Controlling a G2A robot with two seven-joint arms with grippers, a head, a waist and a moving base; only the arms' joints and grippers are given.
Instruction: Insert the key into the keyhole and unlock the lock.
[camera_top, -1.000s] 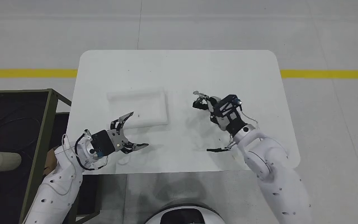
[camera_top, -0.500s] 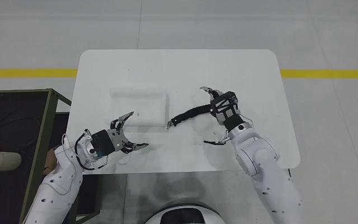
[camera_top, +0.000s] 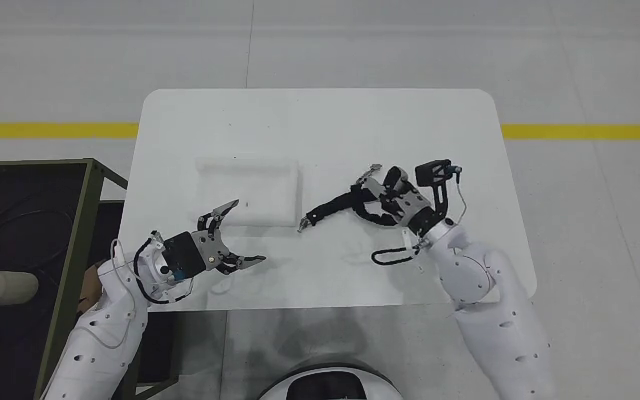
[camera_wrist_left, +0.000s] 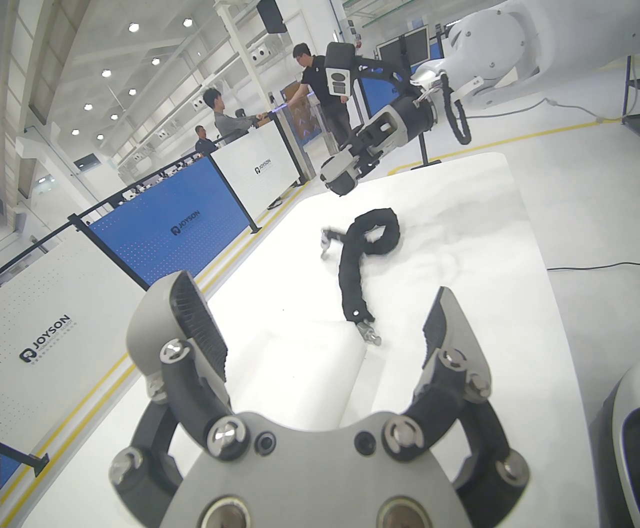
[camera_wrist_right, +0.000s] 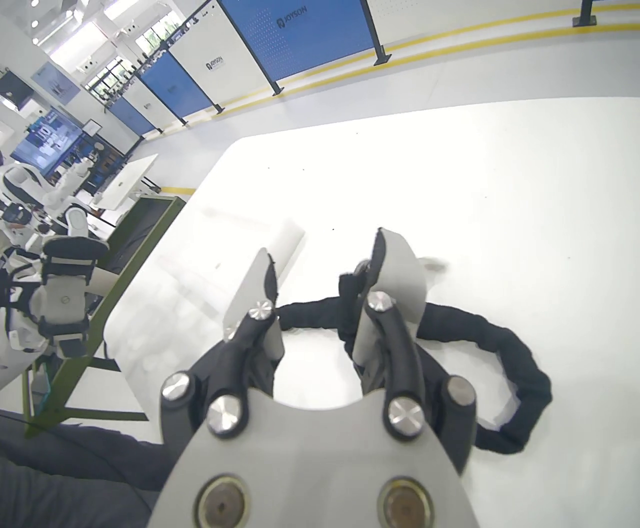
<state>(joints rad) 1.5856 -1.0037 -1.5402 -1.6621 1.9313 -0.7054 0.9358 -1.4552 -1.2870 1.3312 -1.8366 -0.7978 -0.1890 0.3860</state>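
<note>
A cable lock (camera_top: 330, 209) in a black sleeve lies across the middle of the white table (camera_top: 430, 120). One metal end (camera_top: 300, 223) touches the corner of a white pad (camera_top: 250, 190). In the left wrist view the lock (camera_wrist_left: 350, 270) curls into a loop at its far end, beside a small blurred metal piece (camera_wrist_left: 327, 240). My right gripper (camera_top: 368, 185) hovers over that loop, open (camera_wrist_right: 325, 250), with the lock (camera_wrist_right: 310, 310) passing under its fingers. My left gripper (camera_top: 245, 235) stands open (camera_wrist_left: 315, 300) near the table's front left, one finger over the pad's edge.
A dark green frame (camera_top: 70, 230) stands just off the table's left side. Bare tabletop lies behind the pad and to the far right. The table's front edge runs close under my left gripper.
The right gripper held the lock bunched up a second ago. The lock then stretched out toward the pad, and the gripper has since turned over its looped end. The left arm kept still.
</note>
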